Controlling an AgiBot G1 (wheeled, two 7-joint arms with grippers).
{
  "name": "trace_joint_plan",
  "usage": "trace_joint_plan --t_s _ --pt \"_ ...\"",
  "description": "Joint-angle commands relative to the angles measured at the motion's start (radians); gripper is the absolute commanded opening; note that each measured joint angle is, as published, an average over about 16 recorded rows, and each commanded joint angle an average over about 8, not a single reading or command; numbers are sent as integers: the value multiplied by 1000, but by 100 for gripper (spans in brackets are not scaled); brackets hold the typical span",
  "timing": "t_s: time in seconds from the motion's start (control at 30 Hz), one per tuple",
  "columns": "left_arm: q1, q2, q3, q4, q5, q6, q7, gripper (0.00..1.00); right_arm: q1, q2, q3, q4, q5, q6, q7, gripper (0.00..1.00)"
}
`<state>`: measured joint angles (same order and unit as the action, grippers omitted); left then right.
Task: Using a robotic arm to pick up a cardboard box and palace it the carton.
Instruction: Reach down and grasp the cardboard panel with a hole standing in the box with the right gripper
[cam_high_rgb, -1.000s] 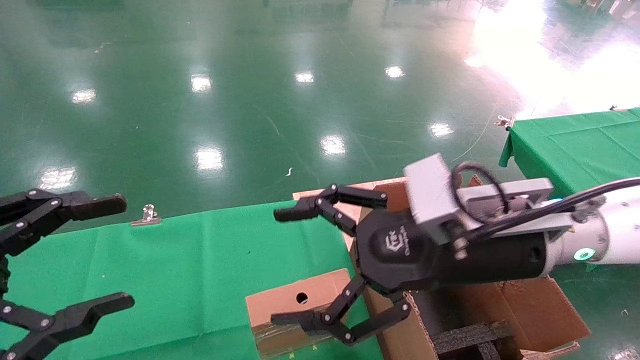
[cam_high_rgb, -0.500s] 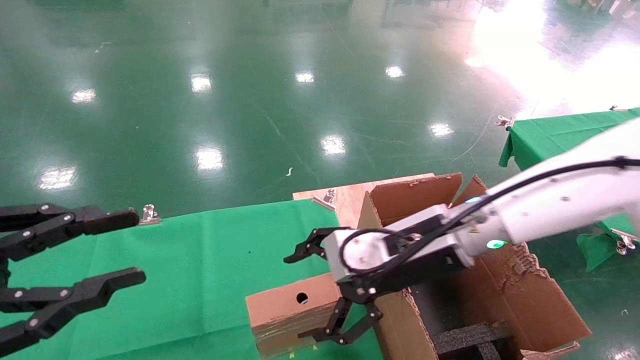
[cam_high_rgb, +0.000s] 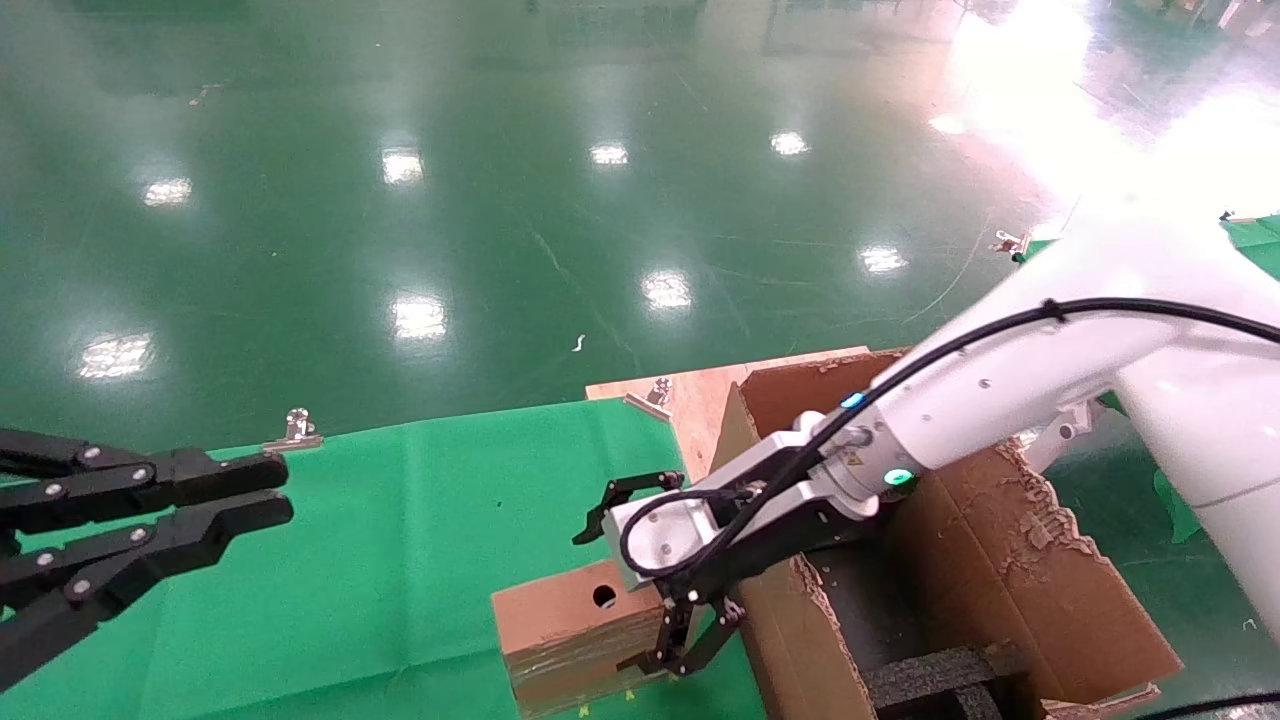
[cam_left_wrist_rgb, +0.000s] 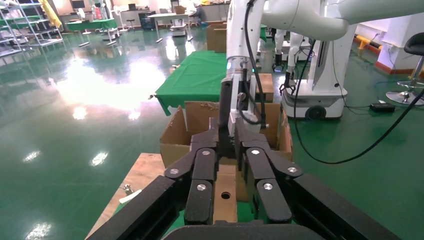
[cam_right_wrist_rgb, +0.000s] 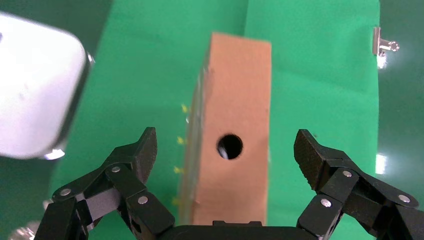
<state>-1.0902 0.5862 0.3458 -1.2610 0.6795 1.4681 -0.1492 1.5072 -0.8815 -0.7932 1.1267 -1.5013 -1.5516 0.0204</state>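
Our right pincer (cam_right_wrist_rgb: 225, 150) is hanging spread wide over the box (cam_right_wrist_rgb: 235, 125), one finger to each side, not touching. The box is lying on the green surface (cam_high_rgb: 400, 540) beside the carton (cam_high_rgb: 1000, 560). Left pincer (cam_high_rgb: 270, 490), nearly closed, is idling well apart.

brown cardboard box (cam_high_rgb: 570, 640), green cloth (cam_high_rgb: 400, 540)

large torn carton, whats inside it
Inside the large torn brown carton, black foam inserts show; the white right arm covers the rest.
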Motion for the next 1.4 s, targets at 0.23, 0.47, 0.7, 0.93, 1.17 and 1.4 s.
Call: trace_joint_plan --t_s 0.23,0.47,0.7,0.93,1.17,1.4 --pt "0 0 0 0 0 0 0 6 37 -38 -56 12 -103 9 -28 94" --pt "0 0 0 0 0 0 0 93 49 -49 -74 18 -128 10 -30 22" --pt "0 0 0 0 -1 0 0 100 51 -51 -76 18 -130 11 -31 0" --pt "0 0 0 0 -1 0 0 100 48 -49 -73 19 -126 11 -30 0" --pt "0 0 0 0 -1 0 0 100 47 -47 -71 19 -124 11 -30 0" --pt "0 0 0 0 -1 0 0 100 46 -46 -70 20 -122 10 -29 0"
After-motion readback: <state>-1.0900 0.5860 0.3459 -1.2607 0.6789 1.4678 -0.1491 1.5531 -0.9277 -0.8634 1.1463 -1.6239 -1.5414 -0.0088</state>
